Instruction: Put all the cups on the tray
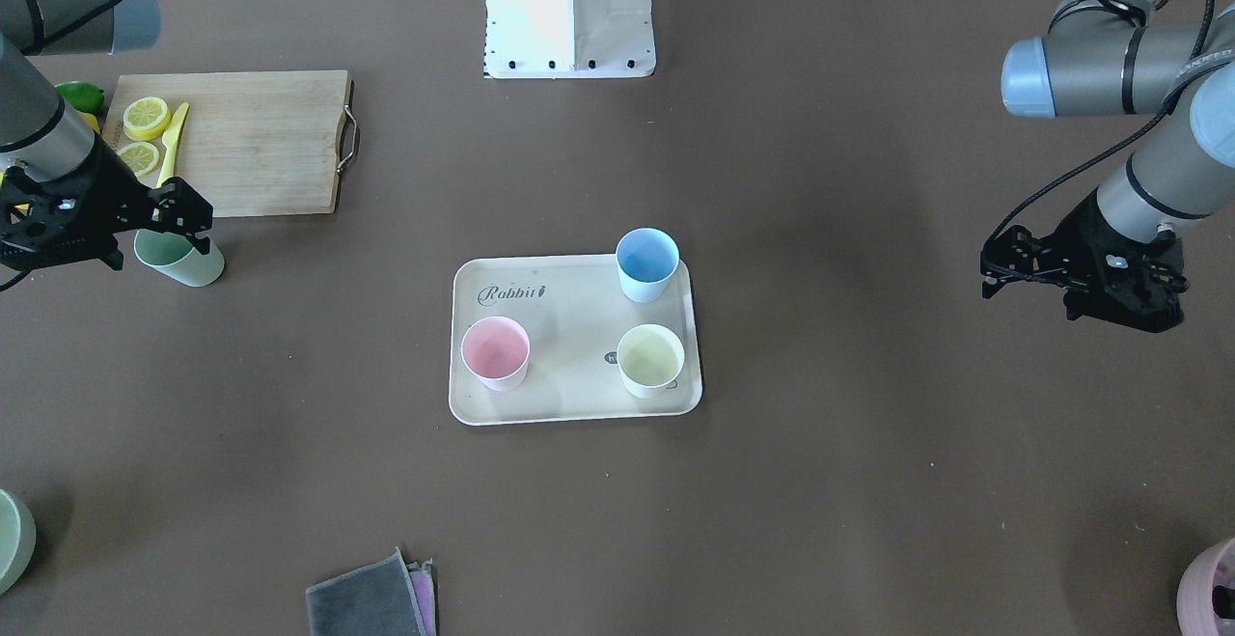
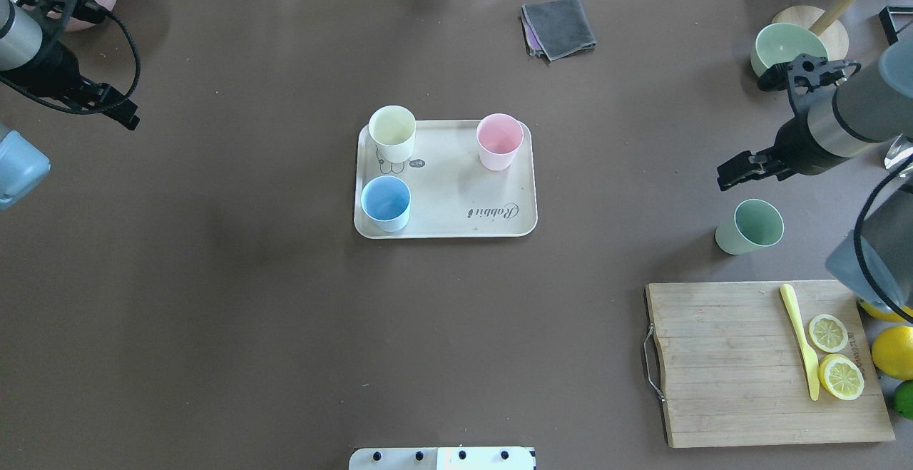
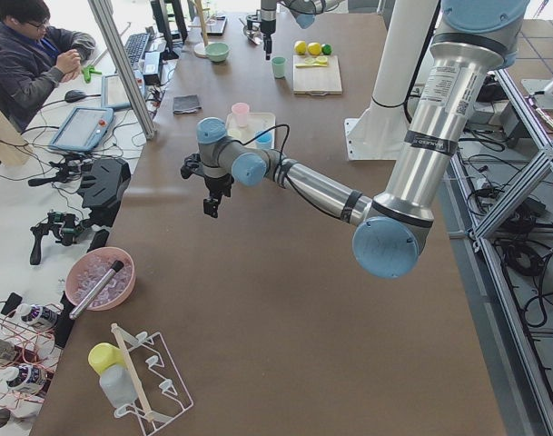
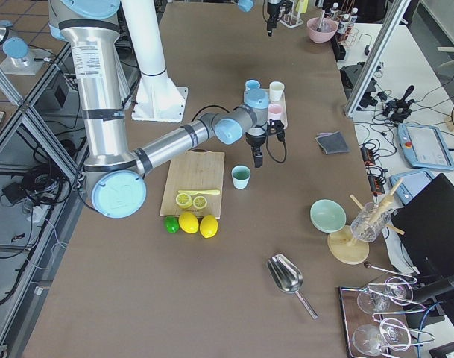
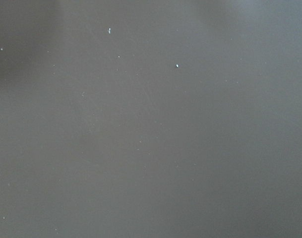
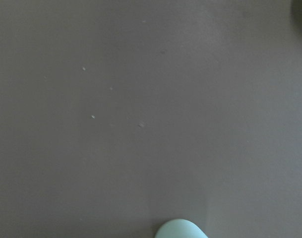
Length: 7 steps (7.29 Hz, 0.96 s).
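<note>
The cream tray (image 1: 569, 380) (image 2: 446, 202) with "Rabbit" lettering lies at mid-table. On it stand a blue cup (image 1: 646, 264) (image 2: 386, 202), a pink cup (image 1: 495, 353) (image 2: 498, 142) and a pale yellow cup (image 1: 650, 360) (image 2: 392, 133). A green cup (image 1: 180, 260) (image 2: 750, 226) stands upright on the table, off the tray; its lower side shows at the bottom of the right wrist view (image 6: 180, 230). My right gripper (image 1: 188, 216) (image 2: 736, 172) hovers just beside and above the green cup, looks open and is empty. My left gripper (image 1: 994, 269) (image 2: 114, 110) is far from the tray, looks open and is empty.
A wooden cutting board (image 2: 720, 363) (image 1: 260, 139) with lemon slices (image 2: 834, 356) and a yellow knife (image 2: 800, 338) lies near the green cup. A green bowl (image 2: 784, 46), a grey cloth (image 2: 560, 26), a pink bowl (image 1: 1211, 588) and whole lemons (image 2: 891, 352) sit at the edges.
</note>
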{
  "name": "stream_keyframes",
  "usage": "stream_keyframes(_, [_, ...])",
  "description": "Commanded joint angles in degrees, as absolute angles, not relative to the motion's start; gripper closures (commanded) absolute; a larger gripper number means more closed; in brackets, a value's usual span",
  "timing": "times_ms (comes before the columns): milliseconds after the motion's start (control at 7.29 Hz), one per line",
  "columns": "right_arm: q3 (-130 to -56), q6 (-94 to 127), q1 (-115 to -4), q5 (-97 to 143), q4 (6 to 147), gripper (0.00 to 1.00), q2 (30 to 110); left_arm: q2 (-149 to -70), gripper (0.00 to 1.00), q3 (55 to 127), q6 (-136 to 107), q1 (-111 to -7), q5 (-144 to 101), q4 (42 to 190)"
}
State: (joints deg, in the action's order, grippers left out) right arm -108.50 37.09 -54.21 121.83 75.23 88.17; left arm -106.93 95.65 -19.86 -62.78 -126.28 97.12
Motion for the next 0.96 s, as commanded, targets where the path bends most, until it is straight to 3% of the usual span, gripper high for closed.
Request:
stream_keyframes(0, [-107.0,35.9,-54.3,121.4,63.0,0.00,97.5,-107.0,0.02,95.7,-19.9,-62.8,-126.1,97.2])
stream_keyframes(275, [-105.1,36.4,-54.0,121.2,63.1,0.03,95.9,-107.0,0.02,95.7,-19.8,-62.8,-126.0,97.3])
stream_keyframes(549, [-101.4,36.4,-53.4,120.9,63.2,0.15,93.4,-107.0,0.02,95.6,-19.8,-62.8,-126.0,97.4])
stream_keyframes(686, [-100.6,36.4,-52.5,120.2,63.2,0.16,92.7,-107.0,0.02,95.7,-19.8,-62.8,-126.0,97.4])
stream_keyframes(824, [-100.6,36.5,-51.9,120.1,63.2,0.27,92.7,-107.0,0.02,95.6,-19.8,-62.8,-126.0,97.4])
